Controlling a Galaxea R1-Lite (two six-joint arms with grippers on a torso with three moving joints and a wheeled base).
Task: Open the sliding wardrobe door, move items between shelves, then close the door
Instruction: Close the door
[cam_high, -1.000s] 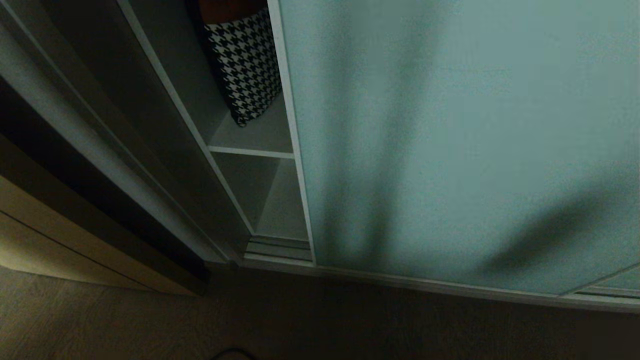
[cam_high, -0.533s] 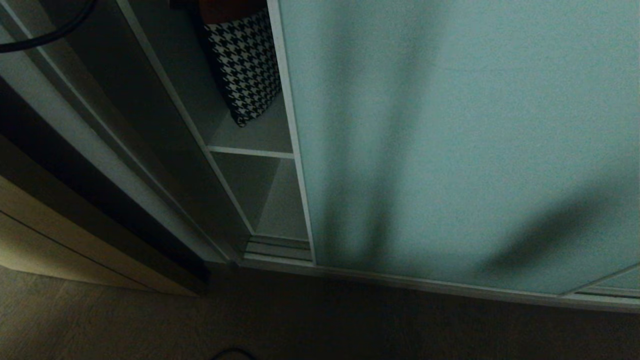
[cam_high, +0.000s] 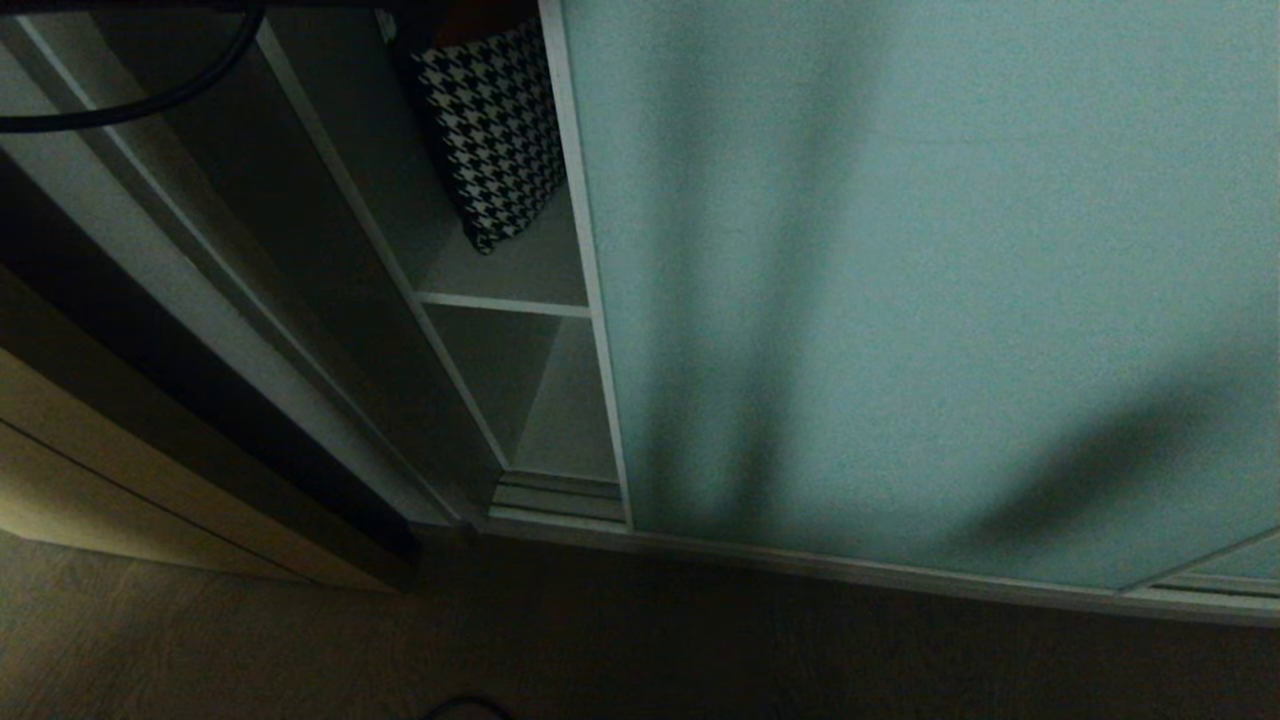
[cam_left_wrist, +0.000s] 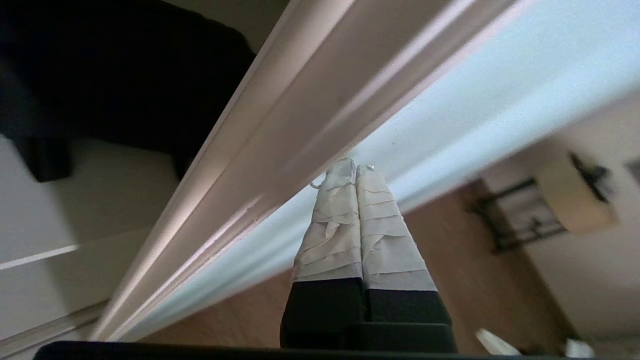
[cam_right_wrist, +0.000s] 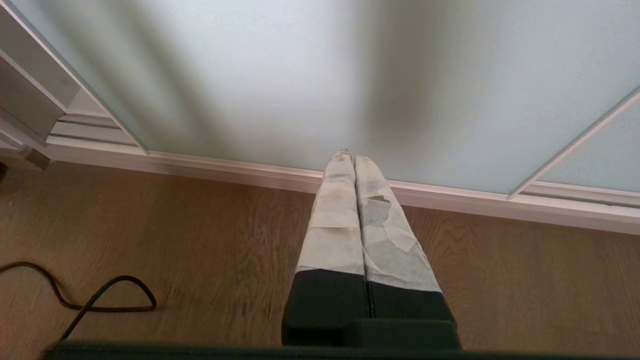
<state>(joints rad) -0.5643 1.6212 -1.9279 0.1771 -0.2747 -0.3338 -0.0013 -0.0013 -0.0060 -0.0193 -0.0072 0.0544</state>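
Evidently the opening step is in hand: the left gripper (cam_left_wrist: 356, 169), pressed together and empty, is held beside the sliding wardrobe door (cam_left_wrist: 500, 95), whose metal frame (cam_left_wrist: 310, 115) must next be pushed.

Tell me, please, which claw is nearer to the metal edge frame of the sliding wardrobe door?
The left claw: shut, its tips sit right by the door's edge frame. The right claw, also shut, hangs low over the wooden floor, facing the door's bottom rail.

A home bedroom or dressing area: a frosted sliding wardrobe door (cam_high: 900, 280) fronts pale shelves (cam_high: 500, 303) holding a houndstooth cushion (cam_high: 490, 130), above a wood-plank floor (cam_right_wrist: 200, 250) beside a beige cabinet (cam_high: 120, 500).
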